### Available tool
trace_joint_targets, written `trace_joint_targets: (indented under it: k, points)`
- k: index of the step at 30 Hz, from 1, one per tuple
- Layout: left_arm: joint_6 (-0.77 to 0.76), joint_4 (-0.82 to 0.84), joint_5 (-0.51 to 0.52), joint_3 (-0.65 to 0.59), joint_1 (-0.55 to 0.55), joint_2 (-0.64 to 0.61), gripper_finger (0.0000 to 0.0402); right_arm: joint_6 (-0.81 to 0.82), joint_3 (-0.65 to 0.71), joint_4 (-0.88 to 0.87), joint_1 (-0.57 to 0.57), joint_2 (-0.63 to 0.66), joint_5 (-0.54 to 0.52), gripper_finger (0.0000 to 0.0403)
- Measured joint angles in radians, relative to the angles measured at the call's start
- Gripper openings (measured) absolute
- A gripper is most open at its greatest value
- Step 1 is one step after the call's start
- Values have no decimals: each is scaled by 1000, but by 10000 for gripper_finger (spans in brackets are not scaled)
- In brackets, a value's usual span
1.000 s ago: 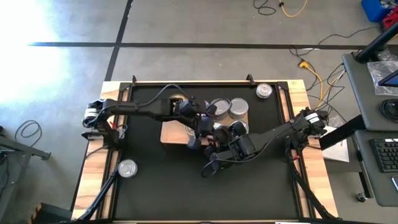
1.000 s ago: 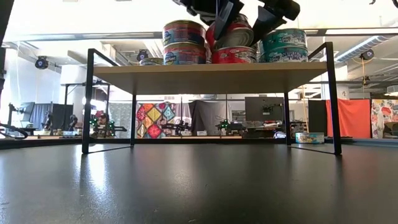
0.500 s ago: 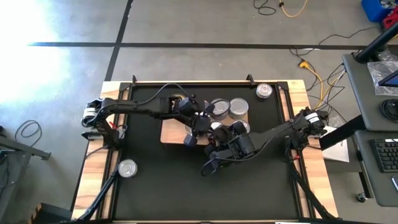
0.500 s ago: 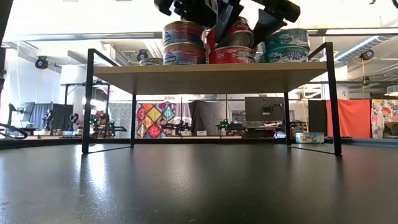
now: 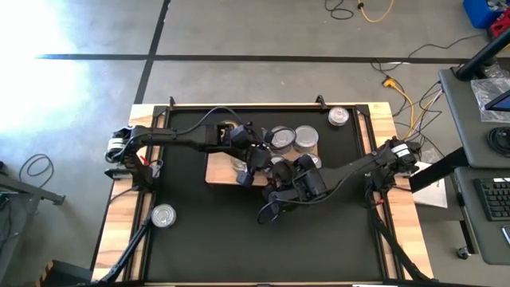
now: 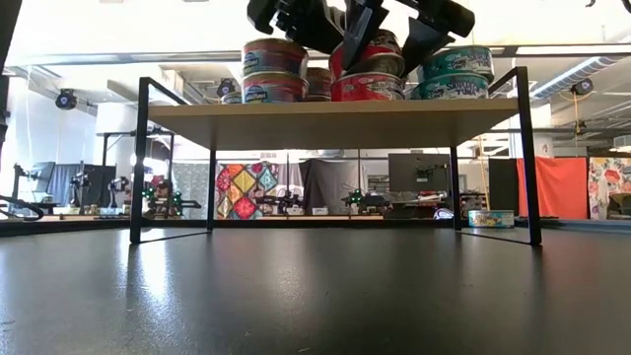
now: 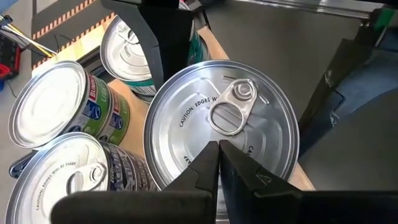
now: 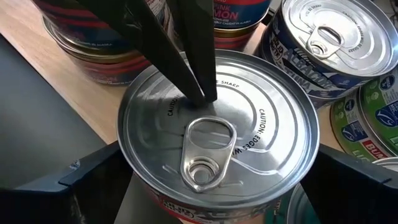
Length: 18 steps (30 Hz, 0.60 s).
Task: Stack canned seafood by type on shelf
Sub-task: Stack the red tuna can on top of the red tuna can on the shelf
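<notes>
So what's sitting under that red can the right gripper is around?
Another red-labelled can is under the top can, resting on the shelf. The right gripper straddles the top can, open; the left gripper's shut tips press its lid. The lower can's lid is hidden.

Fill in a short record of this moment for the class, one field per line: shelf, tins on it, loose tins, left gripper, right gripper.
shelf: light-wood shelf on black legs, standing on the black mat
tins on shelf: several, some stacked two high; the red-labelled tin sits between the two arms
loose tins: one tin near the mat's front left, one at its back right
left gripper: left gripper shut, tips pressing on the lid of the top red tin
right gripper: right gripper open wide, one finger on each side of that tin
</notes>
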<state>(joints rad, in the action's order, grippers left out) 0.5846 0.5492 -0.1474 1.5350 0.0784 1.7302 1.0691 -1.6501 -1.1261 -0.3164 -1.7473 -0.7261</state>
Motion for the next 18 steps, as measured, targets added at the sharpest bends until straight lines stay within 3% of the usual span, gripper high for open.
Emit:
trace_joint_targets:
  k: [12, 15, 18]
  points:
    - [-46, 126, -65, 190, -8, 8, 0, 2, 0, 7, 1, 0, -9, 400]
    - [-56, 133, -121, 189, -8, 32, 0, 3, 0, 12, 1, 0, -22, 400]
    - [-40, 136, -239, 179, -8, 62, 0, -4, 1, 16, 1, 0, -26, 400]
